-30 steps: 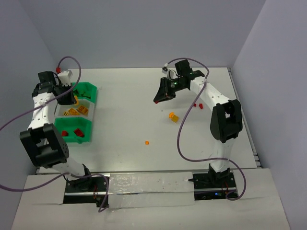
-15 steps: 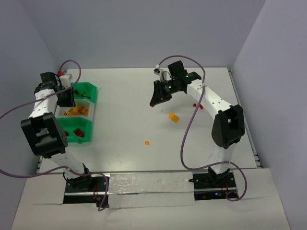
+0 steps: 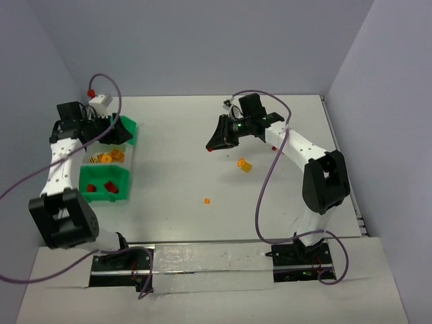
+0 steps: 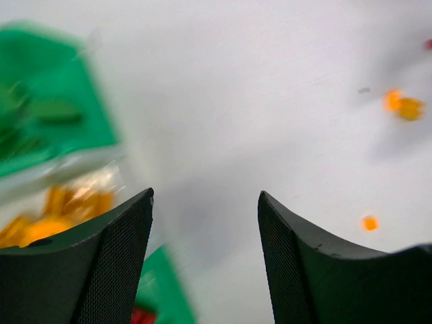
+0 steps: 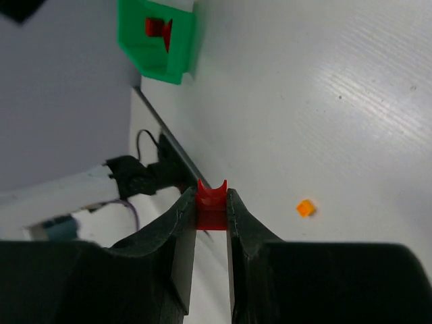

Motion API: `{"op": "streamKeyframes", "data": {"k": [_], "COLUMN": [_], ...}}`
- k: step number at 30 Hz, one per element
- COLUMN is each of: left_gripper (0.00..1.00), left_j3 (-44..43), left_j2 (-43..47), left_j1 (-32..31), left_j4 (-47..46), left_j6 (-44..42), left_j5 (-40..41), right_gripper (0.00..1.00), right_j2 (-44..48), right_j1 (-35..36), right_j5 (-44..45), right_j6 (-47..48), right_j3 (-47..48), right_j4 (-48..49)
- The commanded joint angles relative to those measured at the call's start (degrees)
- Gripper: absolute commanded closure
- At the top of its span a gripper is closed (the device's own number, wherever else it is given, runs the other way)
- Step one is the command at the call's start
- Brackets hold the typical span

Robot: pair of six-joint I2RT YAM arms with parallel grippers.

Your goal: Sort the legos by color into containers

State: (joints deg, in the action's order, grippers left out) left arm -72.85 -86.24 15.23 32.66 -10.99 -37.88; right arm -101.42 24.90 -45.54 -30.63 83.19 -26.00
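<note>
Containers (image 4: 64, 125) blurred, partly hidden by L hand (image 4: 206, 199).

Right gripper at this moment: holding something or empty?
Holding. In the right wrist view the right gripper is shut on a small red plastic brick, pinched between its black fingers.

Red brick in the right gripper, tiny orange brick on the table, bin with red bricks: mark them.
red brick (image 5: 211, 206), right wrist view, its middle
tiny orange brick (image 3: 206, 200), top view, its middle
green bin (image 3: 101, 196), top view, near wall
</note>
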Motion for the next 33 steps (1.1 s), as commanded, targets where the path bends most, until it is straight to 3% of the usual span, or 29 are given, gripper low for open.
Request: {"op": "streamKeyframes", "data": {"k": [1,3,6,14,26,33], "left_gripper": [0.31,0.31,0.30,0.18,0.29,0.33], "left_j3": [6.9,10.3,11.5,9.7,4.7,1.8], "left_j2": [11.1,14.5,13.6,8.7,-0.7,-4.4], "left_j1": [-12.9,-22.7,-29.1,-34.4,-45.2,-47.6], "left_j4": [-15.0,-20.9,-22.5,-29.4,-31.8,-32.1], "left_j6": [10.2,16.8,24.3,39.0,43.7,43.3], "left_j5": [-5.1,1.7,7.2,10.5,22.1,27.0], "right_gripper": [1.00,1.00,1.00,1.00,1.00,1.00], "right_j2": [0.6,1.4,3.8,3.1,2.4,2.0], "right_j1": [-1.4,-1.3,-1.3,-1.1,-0.8,-0.8], "right_j5": [4.3,8.4,13.8,16.8,17.7,14.2], "right_j6": [-23.8,-28.8,-33.4,-40.6,-44.1,-47.9], "right_j3": [-1.0,-1.4,-2.6,0.2,1.6,-1.2], "right_j4": [6.8,4.9,5.1,2.9,1.1,4.3]}}
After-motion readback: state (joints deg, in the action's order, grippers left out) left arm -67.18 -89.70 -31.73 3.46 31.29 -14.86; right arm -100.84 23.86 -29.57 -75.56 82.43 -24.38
